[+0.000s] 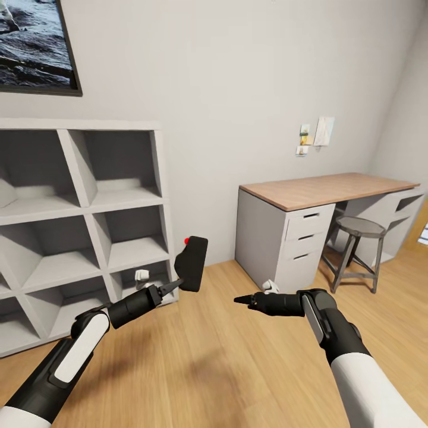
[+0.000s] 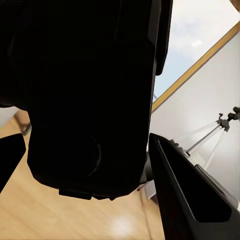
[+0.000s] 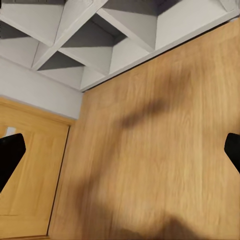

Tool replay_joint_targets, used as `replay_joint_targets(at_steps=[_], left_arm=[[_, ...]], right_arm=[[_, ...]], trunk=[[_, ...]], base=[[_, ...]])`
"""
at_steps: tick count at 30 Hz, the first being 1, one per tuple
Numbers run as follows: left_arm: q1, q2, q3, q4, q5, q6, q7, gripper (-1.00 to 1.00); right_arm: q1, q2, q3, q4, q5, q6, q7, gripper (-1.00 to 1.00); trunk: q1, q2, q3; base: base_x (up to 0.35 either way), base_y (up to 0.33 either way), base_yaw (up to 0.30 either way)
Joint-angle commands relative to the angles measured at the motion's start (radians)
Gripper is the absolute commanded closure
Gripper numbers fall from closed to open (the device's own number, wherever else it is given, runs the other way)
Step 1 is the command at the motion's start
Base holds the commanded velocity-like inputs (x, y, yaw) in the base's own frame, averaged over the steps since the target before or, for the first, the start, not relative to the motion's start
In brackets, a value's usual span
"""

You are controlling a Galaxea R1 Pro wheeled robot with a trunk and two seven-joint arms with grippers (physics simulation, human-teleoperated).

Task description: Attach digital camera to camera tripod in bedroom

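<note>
The left hand (image 1: 176,284) pinches the small black compact digital camera (image 1: 192,262) with a red spot on top, holding it in the air above the light wood floor (image 1: 226,356), just in front of the white cube shelf (image 1: 83,202). In the left wrist view the camera body (image 2: 90,95) sits between the two dark fingers (image 2: 185,195), and beyond it the tall camera tripod (image 2: 212,132) with silver legs and a dark head stands well apart, against a pale wall near a wood-framed window. The right hand (image 1: 244,300) hangs at about the same height over the floor, holding nothing; in its own wrist view the two fingertips (image 3: 10,155) sit at opposite edges of the picture, so it is spread wide.

By my reading, the pickup is done and the carry is under way. What is left is bringing the camera to the tripod and seating it on the head. The head view faces the shelf and the wooden-topped grey table (image 1: 321,190) with drawers, so the robot probably has to turn first.

As for containers, the shelf's upper and middle compartments look bare. A small white object (image 1: 141,275) in front of a bottom compartment is part of the left arm's wrist. The table's three drawers (image 1: 306,238) are shut, contents hidden. A round grey stool (image 1: 356,229) stands beside the table.
</note>
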Motion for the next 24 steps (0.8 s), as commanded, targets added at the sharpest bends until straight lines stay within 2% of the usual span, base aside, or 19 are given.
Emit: replay_joint_targets(at_steps=[1,24], left_arm=[[-0.001,0.001,-0.001,0.0,0.008,0.006,-0.001,1.0],[-0.001,-0.001,0.002,0.021,0.012,0.004,0.005,1.0]], right_arm=[[0.0,0.0,-0.001,0.0,-0.006,0.008,-0.002,-1.0],[-0.001,-0.007,-0.002,0.0,-0.003,0.008,-0.001,-1.0]], trunk=[[-0.004,0.007,0.002],[-0.092,0.168,0.074]], base=[[0.0,0.0,0.0],[0.0,0.0,0.0]])
